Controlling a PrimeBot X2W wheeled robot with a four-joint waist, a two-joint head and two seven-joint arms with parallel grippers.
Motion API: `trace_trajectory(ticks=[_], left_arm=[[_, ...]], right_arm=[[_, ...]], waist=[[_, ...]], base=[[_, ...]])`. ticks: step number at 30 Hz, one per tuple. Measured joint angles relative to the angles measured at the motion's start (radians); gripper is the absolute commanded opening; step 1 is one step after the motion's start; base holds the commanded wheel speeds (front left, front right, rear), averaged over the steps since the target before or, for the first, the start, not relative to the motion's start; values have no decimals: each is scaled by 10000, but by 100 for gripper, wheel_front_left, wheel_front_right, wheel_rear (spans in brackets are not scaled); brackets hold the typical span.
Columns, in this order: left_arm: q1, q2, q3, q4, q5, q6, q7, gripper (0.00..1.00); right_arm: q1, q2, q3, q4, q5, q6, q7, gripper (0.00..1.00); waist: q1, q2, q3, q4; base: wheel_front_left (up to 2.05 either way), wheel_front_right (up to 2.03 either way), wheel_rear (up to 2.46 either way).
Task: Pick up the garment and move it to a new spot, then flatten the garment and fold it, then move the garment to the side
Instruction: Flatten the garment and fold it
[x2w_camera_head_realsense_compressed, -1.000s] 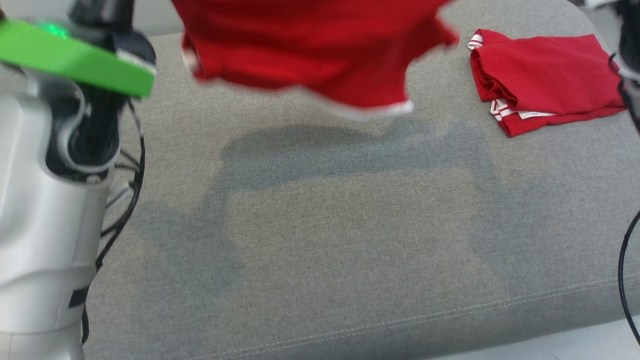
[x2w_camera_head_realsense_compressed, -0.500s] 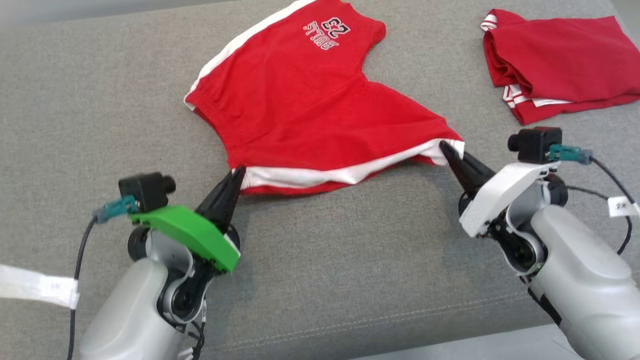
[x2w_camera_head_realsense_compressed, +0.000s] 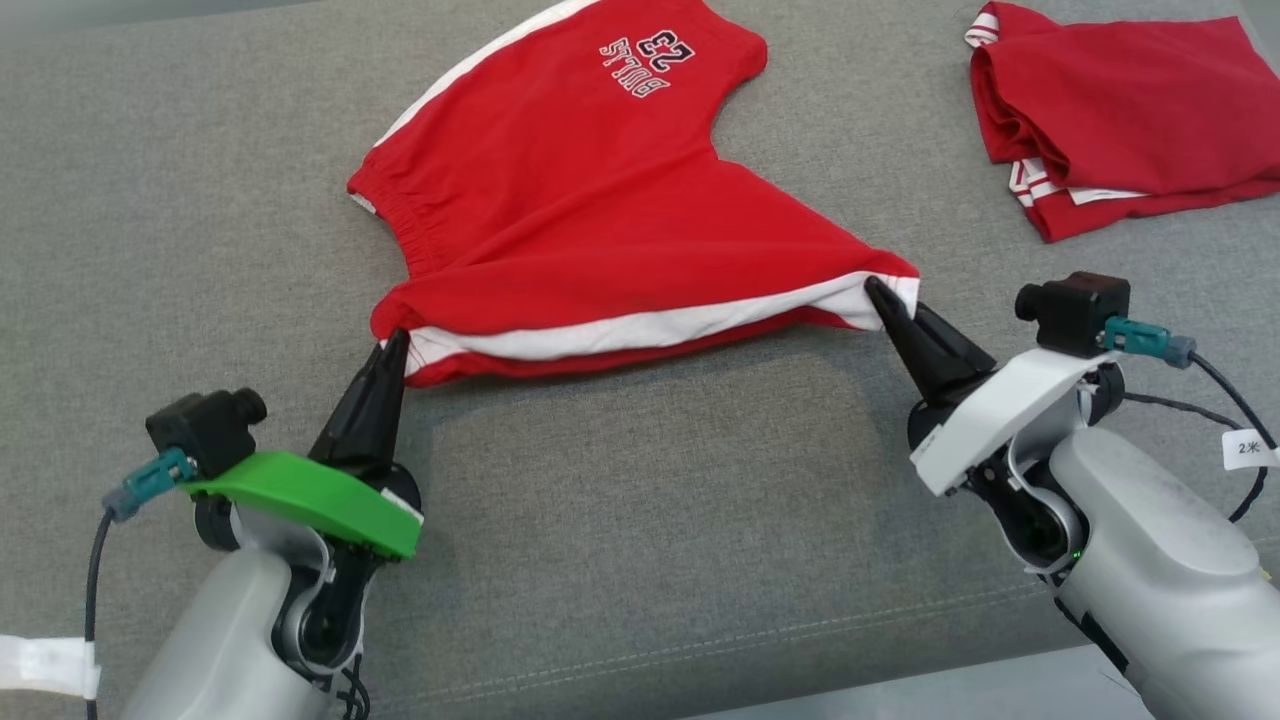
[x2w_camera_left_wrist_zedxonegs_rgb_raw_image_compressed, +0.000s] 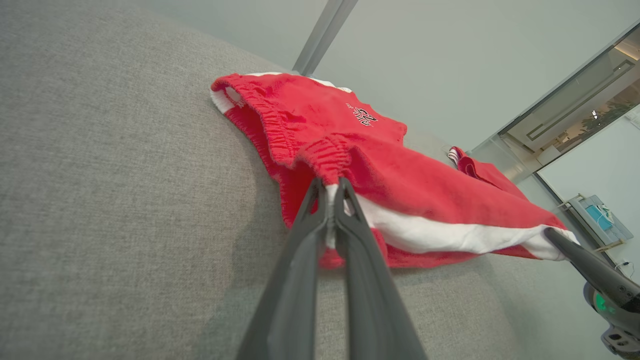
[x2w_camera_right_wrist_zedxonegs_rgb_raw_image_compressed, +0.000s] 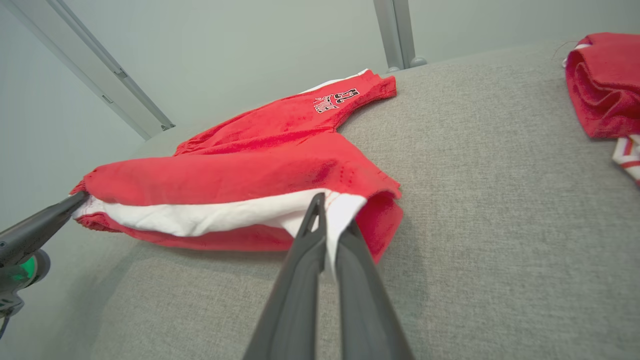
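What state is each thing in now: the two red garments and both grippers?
shorts: unfolded, far part lying on the cushion, near edge stretched between the grippers.
folded garment: folded, lying apart at the far right, untouched.
left gripper: shut on the shorts' waistband corner.
right gripper: shut on the shorts' white-striped hem corner.

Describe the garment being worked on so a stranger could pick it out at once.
On the wide grey cushion, look at the middle. The red shorts lie spread there, their white-striped near edge pinched by the left gripper and the right gripper. Unlike the folded red garment at the far right, they are unfolded and show a BULLS 23 print.
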Motion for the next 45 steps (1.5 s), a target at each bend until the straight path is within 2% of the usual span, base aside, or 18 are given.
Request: trace_trajectory(ticks=[4, 10, 16, 24, 36, 37, 38, 40, 41, 42, 43, 45], left_arm=[[676, 54, -75, -198, -15, -8, -52, 0], [1642, 46, -173, -299, -36, -10, -67, 0], [2084, 38, -123, -401, -111, -12, -146, 0], [2601, 222, -98, -1129, -48, -13, -153, 0], [3101, 360, -301, -633, 907, -21, -153, 0], [3101, 351, -299, -564, 1007, -21, -153, 2], [3103, 341, -291, -487, 1057, -21, -153, 14], [3124, 313, -251, -376, 1066, -19, -153, 33], [3150, 305, -245, -320, 1127, -4, -153, 49], [3170, 307, -253, -257, 1233, 8, -153, 80], [3176, 307, -263, -199, 1344, 13, -153, 80], [3179, 316, -284, -119, 1632, 140, -153, 96]], right_arm=[[339, -290, 681, -539, -105, 0, -35, 0], [1095, -541, 1281, -585, -222, 0, -123, 0], [1484, -757, 1216, -439, -144, 0, -278, 0], [1974, -970, 1160, -890, 161, 0, -345, 0], [2219, -844, 1404, -276, -111, 2, -376, 1], [2218, -819, 1375, -194, -238, 2, -376, 12], [2219, -777, 1337, -130, -341, 2, -376, 16], [2216, -665, 1141, -125, -529, 2, -376, 50], [2216, -610, 1064, -123, -621, 0, -376, 92], [2217, -548, 961, -132, -721, -6, -376, 100], [2217, -499, 857, -144, -798, -8, -378, 100], [2220, -447, 752, -144, -880, -8, -378, 100]], waist=[[0, 0, -176, -49], [-1, 0, -403, -126], [0, 0, -597, -129], [0, 0, -861, -63], [0, 0, -1244, -116], [0, 0, -1260, -121], [0, 0, -1284, -125], [0, 0, -1344, -145], [0, 0, -1370, -161], [0, 0, -1388, -181], [0, 0, -1401, -197], [0, 0, -1417, -222]], base=[[0, 0, 0], [0, 0, 0], [0, 0, 0], [0, 0, 0], [0, 0, 0], [0, 0, 0], [0, 0, 0], [0, 0, 0], [0, 0, 0], [0, 0, 0], [0, 0, 0], [0, 0, 0]])
